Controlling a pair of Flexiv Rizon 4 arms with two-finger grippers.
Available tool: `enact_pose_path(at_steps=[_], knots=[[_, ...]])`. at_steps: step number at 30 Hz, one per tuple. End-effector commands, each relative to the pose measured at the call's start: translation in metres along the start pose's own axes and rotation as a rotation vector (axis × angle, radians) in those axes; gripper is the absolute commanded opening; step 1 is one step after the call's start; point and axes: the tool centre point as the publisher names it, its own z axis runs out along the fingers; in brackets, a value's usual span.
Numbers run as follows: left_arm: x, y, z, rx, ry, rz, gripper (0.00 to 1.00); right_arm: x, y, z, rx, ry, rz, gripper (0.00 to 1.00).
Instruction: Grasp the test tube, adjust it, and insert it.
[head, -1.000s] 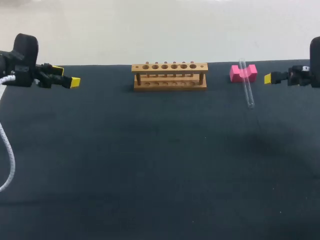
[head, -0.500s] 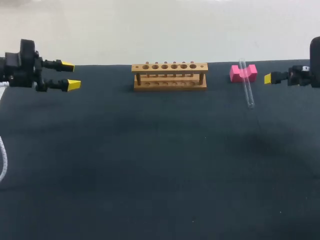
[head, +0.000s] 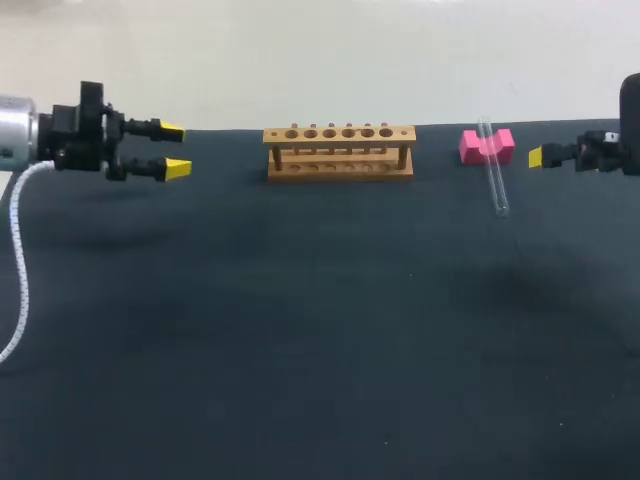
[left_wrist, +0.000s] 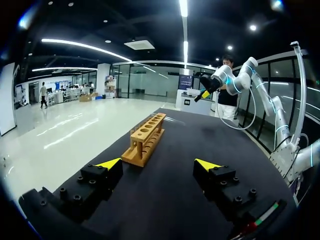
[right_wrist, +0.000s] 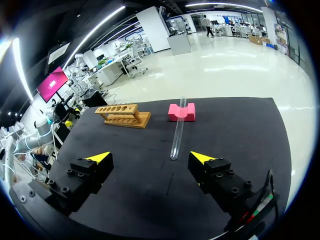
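The test tube (head: 494, 172) lies slanted, its far end resting in the notch of the pink block (head: 470, 147) and its near end on the black table (head: 320, 330). Block and tube sit to the right of the wooden rack (head: 340, 152), apart from it. The rack's holes are unoccupied.

The right gripper (head: 537, 156) hangs near the block at the table's right edge. The right wrist view shows its fingers spread wide and empty, with the tube ahead of them. The left gripper (head: 175, 150) hangs left of the rack, likewise wide and empty.
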Motion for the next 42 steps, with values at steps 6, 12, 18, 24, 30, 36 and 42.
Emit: enact_pose_path(at_steps=[6, 12, 18, 24, 30, 36, 42], knots=[[-0.001, 0.013, 0.027, -0.017, -0.016, 0.008, 1.0, 0.0, 0.001, -0.001, 0.008, 0.0, 0.0, 1.0], [-0.002, 0.012, 0.034, -0.033, -0.009, 0.013, 1.0, 0.0, 0.001, -0.001, 0.008, 0.0, 0.0, 1.0], [-0.002, 0.011, 0.035, -0.04, 0.0, 0.012, 1.0, 0.0, 0.001, -0.001, 0.008, 0.0, 0.0, 1.0], [-0.002, 0.011, 0.035, -0.04, 0.0, 0.012, 1.0, 0.0, 0.001, -0.001, 0.008, 0.0, 0.0, 1.0], [-0.002, 0.011, 0.035, -0.04, 0.0, 0.012, 1.0, 0.0, 0.001, -0.001, 0.008, 0.0, 0.0, 1.0], [-0.002, 0.011, 0.035, -0.04, 0.0, 0.012, 1.0, -0.004, -0.001, 0.017, 0.088, -0.026, 0.001, 1.0], [-0.002, 0.011, 0.035, -0.04, 0.0, 0.012, 1.0, -0.006, -0.005, 0.048, 0.255, -0.06, 0.0, 1.0]])
